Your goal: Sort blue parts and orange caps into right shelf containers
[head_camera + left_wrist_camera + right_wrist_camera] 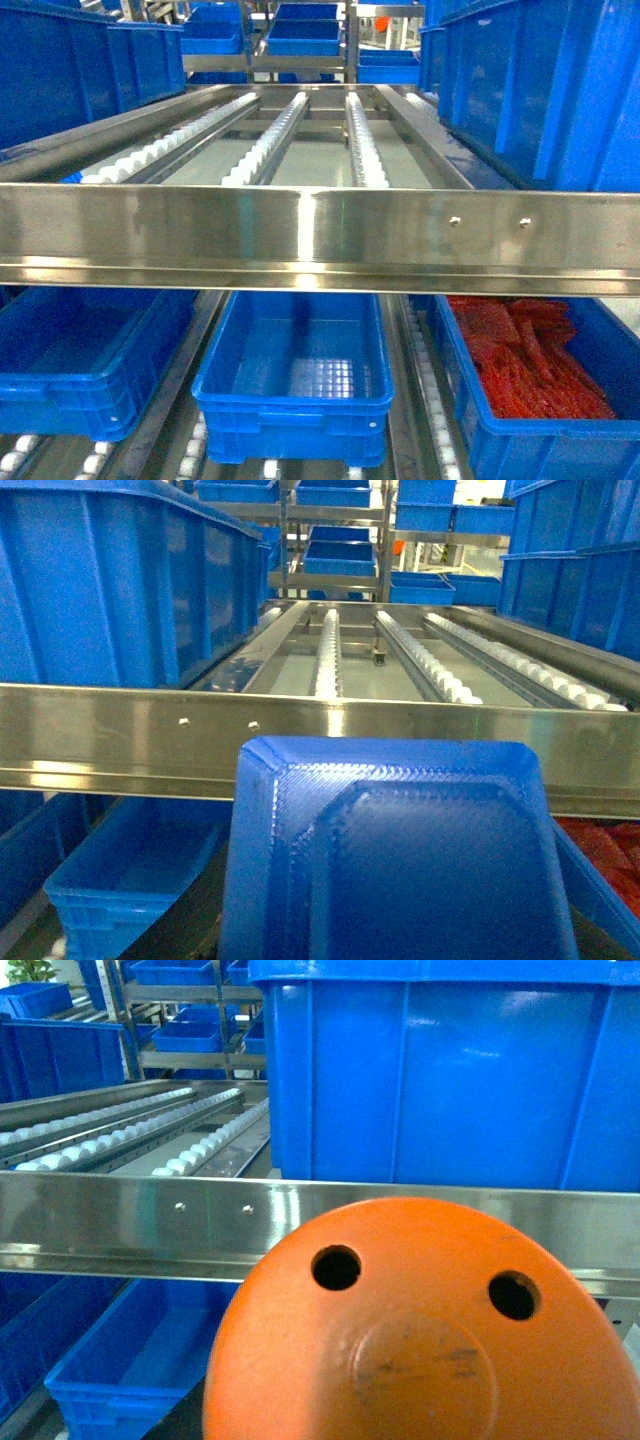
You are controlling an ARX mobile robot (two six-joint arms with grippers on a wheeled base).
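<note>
A blue part (400,860), a moulded tray-like piece with bevelled corners, fills the lower left wrist view and hides the left fingers that hold it. It hangs in front of the steel shelf rail (120,745). An orange cap (420,1340), domed with two round holes, fills the lower right wrist view and covers the right fingers that hold it. The cap faces the rail (130,1220) below a big blue crate (450,1070). Neither gripper shows in the head view.
Below the steel rail (320,240) the lower shelf carries three blue bins: left (80,405), an empty middle one (295,425), and a right one (540,450) filled with red-orange pieces (530,350). Roller tracks (275,140) run across the upper shelf, with large blue crates (540,90) at its sides.
</note>
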